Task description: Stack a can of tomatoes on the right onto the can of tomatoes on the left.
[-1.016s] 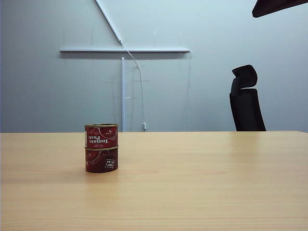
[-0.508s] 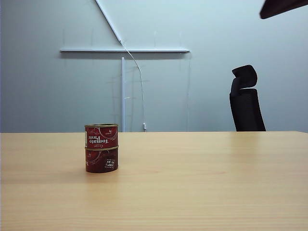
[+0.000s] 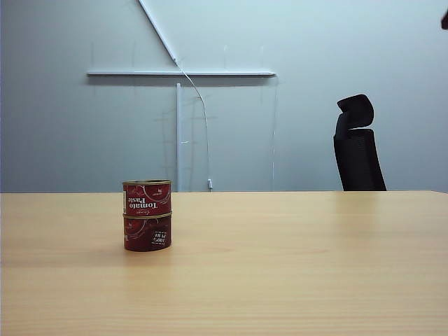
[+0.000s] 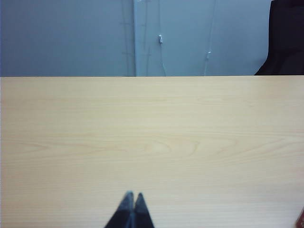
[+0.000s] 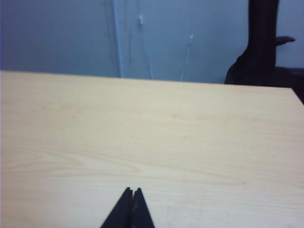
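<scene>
We count two red tomato cans on the table [image 3: 294, 280], left of centre: the upper can [image 3: 147, 198], labelled "Tomato Paste" upside down, sits squarely on the lower can [image 3: 148, 233]. We see the left gripper [image 4: 132, 199] fully closed and empty above bare wood, and the right gripper [image 5: 132, 194] likewise closed and empty.

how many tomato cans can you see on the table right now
2: the lower can stands on the table left of centre, and the upper can sits stacked directly on it. Neither wrist view shows a can clearly.
</scene>
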You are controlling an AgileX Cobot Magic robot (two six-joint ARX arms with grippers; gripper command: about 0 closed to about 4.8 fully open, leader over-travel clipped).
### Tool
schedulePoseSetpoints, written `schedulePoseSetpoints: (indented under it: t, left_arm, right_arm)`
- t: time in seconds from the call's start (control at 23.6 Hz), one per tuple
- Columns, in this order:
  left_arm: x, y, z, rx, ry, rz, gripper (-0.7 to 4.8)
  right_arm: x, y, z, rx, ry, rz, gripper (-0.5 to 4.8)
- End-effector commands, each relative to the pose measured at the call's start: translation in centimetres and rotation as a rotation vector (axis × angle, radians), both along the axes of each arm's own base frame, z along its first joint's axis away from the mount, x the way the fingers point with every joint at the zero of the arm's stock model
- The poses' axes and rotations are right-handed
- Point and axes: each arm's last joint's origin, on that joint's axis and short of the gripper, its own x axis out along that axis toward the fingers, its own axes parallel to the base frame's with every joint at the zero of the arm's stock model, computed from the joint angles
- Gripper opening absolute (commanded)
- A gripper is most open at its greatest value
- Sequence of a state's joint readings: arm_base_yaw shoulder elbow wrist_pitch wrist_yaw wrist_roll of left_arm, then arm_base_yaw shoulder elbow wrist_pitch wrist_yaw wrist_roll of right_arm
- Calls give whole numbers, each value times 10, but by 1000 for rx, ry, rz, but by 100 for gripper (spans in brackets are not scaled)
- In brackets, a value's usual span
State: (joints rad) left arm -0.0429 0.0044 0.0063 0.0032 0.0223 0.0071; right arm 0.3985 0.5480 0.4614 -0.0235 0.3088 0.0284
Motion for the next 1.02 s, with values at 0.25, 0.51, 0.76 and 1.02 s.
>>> schedulePoseSetpoints:
  t: [0.25, 0.51, 0.76, 1.02]
  left_arm:
    - [0, 0, 2, 0, -11, -1, -4]
    - [0, 0, 2, 0, -11, -1, -4]
    - [0, 0, 2, 0, -11, -1, -4]
    - [0, 0, 2, 0, -11, -1, -4]
  right_arm:
    - [-19, -27, -58, 40, -105, -25, -5]
    - [-32, -40, -80, 45, -192, 52, -5]
    - [-34, -48, -96, 38, -200, -18, -5]
    - [-34, -49, -101, 39, -145, -83, -5]
